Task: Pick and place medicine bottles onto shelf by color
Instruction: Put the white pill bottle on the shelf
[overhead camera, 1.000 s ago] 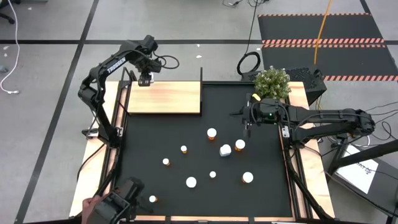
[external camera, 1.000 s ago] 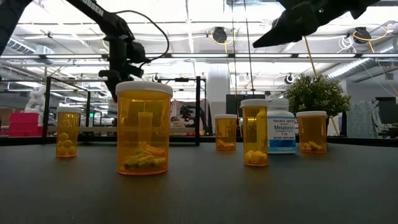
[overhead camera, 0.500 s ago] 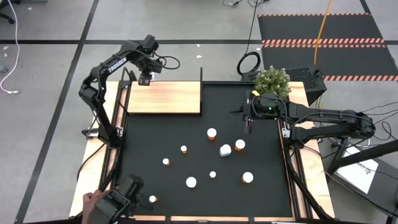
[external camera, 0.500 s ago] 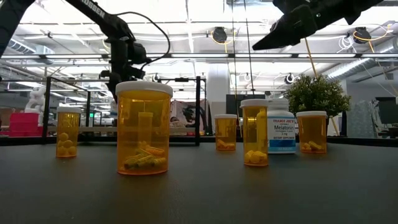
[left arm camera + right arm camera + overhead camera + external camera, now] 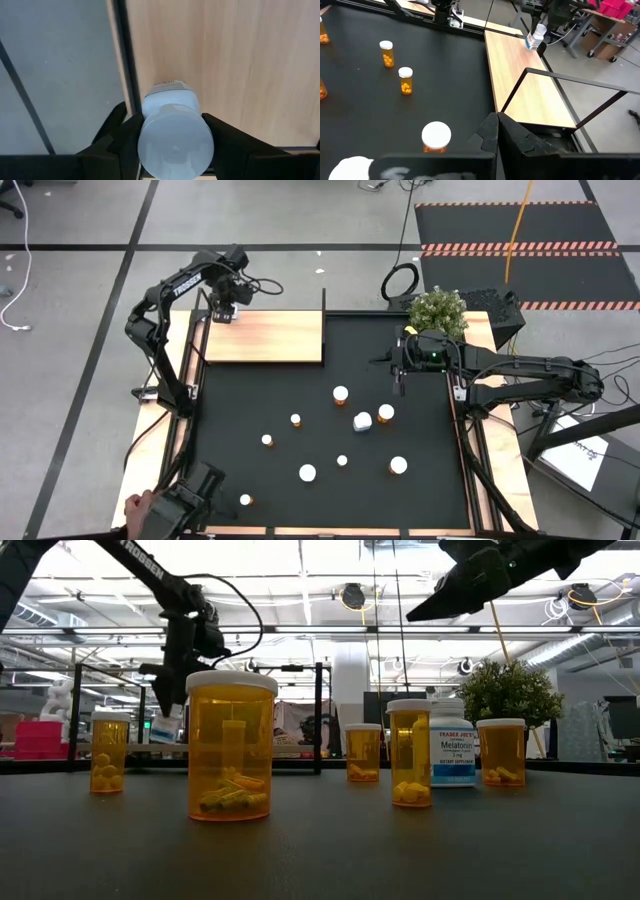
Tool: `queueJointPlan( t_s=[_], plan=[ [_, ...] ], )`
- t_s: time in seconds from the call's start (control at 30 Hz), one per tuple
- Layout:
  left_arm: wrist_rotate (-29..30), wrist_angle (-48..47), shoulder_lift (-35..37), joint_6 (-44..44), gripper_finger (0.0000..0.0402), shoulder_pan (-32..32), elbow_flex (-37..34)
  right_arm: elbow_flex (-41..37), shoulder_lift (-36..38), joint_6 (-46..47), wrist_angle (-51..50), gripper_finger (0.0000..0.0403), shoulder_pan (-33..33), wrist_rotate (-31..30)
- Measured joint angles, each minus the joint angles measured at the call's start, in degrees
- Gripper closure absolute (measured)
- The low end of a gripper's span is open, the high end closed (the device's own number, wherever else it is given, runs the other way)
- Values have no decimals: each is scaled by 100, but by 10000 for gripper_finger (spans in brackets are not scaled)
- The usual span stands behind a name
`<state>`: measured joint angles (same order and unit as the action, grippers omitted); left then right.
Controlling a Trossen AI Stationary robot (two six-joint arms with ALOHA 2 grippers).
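Note:
My left gripper [image 5: 222, 311] is over the far left corner of the light-wood shelf [image 5: 265, 337], shut on a white medicine bottle [image 5: 175, 137]. The same bottle shows in the low view [image 5: 165, 728] and the right wrist view [image 5: 536, 38]. Several orange bottles with white caps [image 5: 341, 394] and another white bottle [image 5: 362, 421] stand upright on the black mat. My right gripper [image 5: 401, 380] hangs shut and empty above the mat's far right part. My left gripper pinches the white bottle between its two fingers [image 5: 125, 137] at the cap's sides [image 5: 150, 145]. The fingers come from above, pointing down. The bottle hangs about upright below them, close over the shelf's corner [image 5: 532, 50]; whether its base touches the board I cannot tell.
Thin black posts [image 5: 324, 300] stand at the shelf's edges, one right beside the held bottle [image 5: 125, 55]. A potted plant [image 5: 437, 311] sits at the far right. A person's hand [image 5: 133, 503] shows by the near left corner. The rest of the shelf board is bare.
My left gripper has moved down and toward the shelf's far left corner, carrying the white bottle, and has rolled a little. The bottle now hangs lower, near the board.

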<state>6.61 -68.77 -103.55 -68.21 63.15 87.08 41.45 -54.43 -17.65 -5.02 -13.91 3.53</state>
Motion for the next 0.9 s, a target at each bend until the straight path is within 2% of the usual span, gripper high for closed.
queueJointPlan(
  t_s=[0.9],
  plan=[
    [-142, 79, 2, -58, 210, 60, -1, 0, -2, 0, 2, 403, 0, 0]
  ],
)
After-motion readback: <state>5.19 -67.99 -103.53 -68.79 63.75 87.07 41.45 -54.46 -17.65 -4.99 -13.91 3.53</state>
